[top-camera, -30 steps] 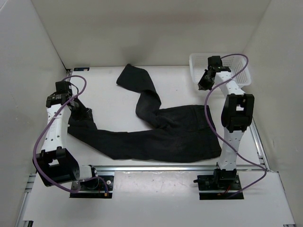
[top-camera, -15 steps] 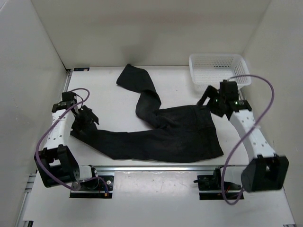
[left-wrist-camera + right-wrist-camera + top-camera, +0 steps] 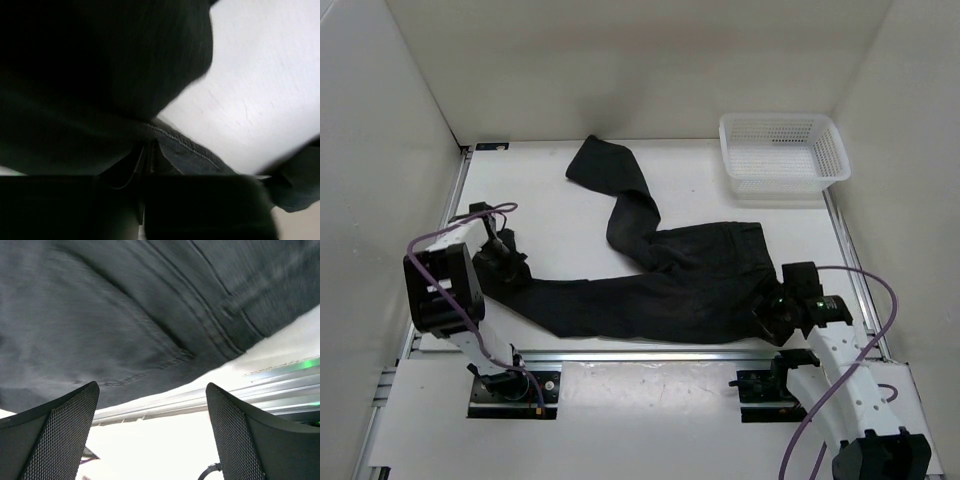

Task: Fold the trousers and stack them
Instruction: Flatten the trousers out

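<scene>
White table [image 3: 545, 205], bearing black soft fabric long-legged trousers [image 3: 660, 290]: waist to the right, one leg stretched left along near edge, other bent toward far side. White plastic mesh basket [image 3: 782, 183] at far-right corner, apart from trousers. Right fingers [image 3: 767, 312] at waistband's near-right corner, spread wide, gripping nothing. Left fingers [image 3: 503, 262] on leg's cuff end; closed.

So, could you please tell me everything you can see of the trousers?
The trousers are black, matte, soft-looking fabric with stitched seams, lying unfolded on the white table. The waist end sits near right by the open right claw; one leg runs left to the left claw, the other bends toward the far edge.
</scene>
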Action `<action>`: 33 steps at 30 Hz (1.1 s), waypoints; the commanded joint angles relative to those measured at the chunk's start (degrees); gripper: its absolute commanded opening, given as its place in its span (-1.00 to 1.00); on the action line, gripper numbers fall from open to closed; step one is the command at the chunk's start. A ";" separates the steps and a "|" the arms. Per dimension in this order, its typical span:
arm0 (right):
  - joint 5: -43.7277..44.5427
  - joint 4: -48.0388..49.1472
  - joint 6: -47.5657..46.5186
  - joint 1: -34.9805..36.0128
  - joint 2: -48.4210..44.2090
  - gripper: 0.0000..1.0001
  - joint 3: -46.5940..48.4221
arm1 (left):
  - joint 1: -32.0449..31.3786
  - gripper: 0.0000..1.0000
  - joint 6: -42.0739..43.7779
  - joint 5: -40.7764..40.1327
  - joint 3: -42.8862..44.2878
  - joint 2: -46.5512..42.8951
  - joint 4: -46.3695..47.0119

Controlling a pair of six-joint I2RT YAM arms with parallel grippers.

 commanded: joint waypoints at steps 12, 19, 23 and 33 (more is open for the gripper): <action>4.16 20.41 8.53 -0.08 20.80 0.05 -2.94 | -3.72 -0.78 0.13 -1.03 27.13 14.68 -1.35; 12.86 22.71 6.69 0.44 32.08 -0.98 7.24 | -6.35 -0.78 1.80 -5.68 41.46 15.29 -9.00; 19.54 19.99 5.11 -0.08 32.08 -0.98 13.93 | -6.89 -0.59 5.66 -6.83 52.27 18.36 -12.69; 20.17 15.41 1.77 -0.70 28.93 -0.98 15.01 | -1.45 -0.65 8.66 -8.52 41.09 5.05 -10.98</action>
